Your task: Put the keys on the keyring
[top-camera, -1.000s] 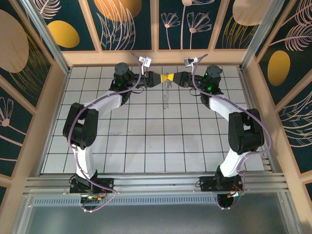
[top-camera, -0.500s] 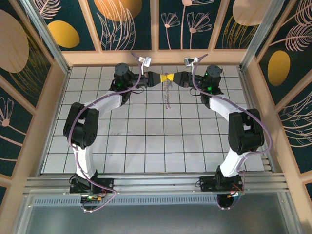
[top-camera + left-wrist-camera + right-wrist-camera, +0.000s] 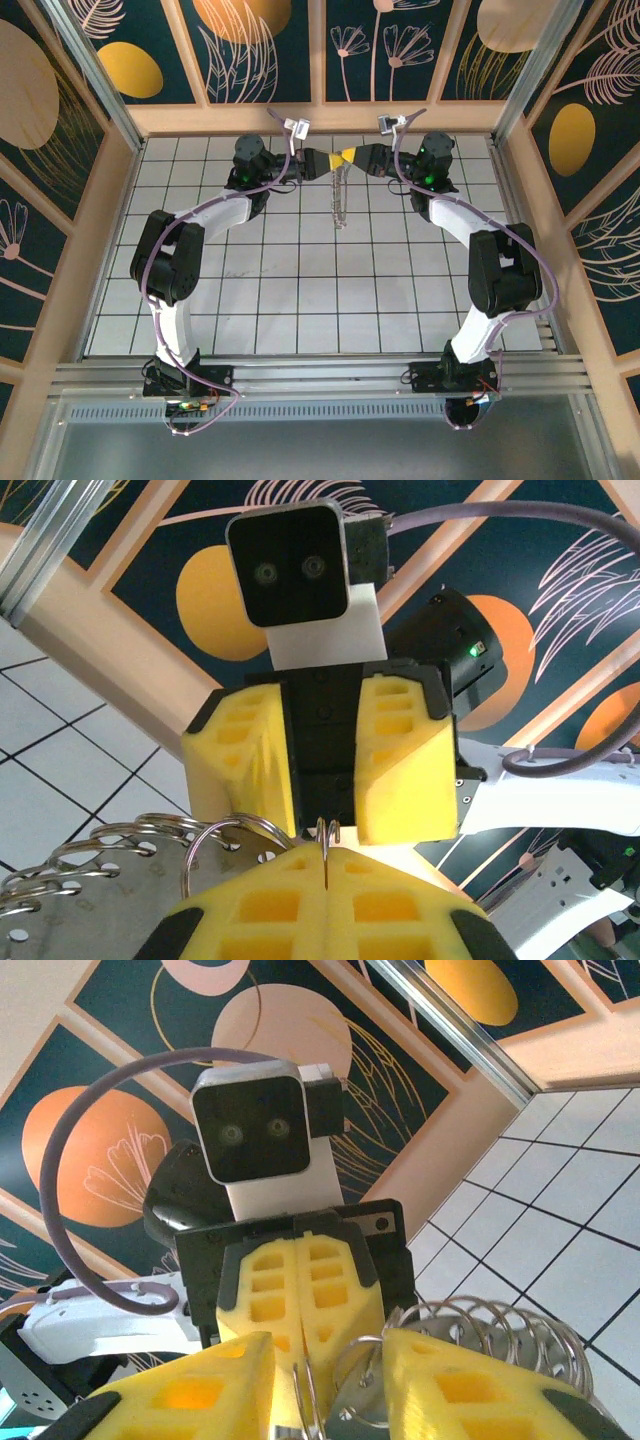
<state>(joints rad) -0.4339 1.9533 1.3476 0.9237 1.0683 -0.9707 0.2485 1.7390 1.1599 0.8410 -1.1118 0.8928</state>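
A: 1 key on the keyring (image 3: pixel 340 200) yet?

B: Cannot tell. At 12 o'clock over the desk (image 3: pixel 250 290), the left claw (image 3: pixel 325 880) is clamped on its wire. The right claw (image 3: pixel 325 1365) stands apart around it. The hoop dangles toward 6 o'clock, so threading looks unfinished.

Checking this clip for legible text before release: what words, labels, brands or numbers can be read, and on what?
No readable text in any view.
Wall panels: painted flowers and discs, no lettering.
Wrist camera housing: blank face, no brand.
Metal pieces on the keyring: any stamping is too blurred to read.
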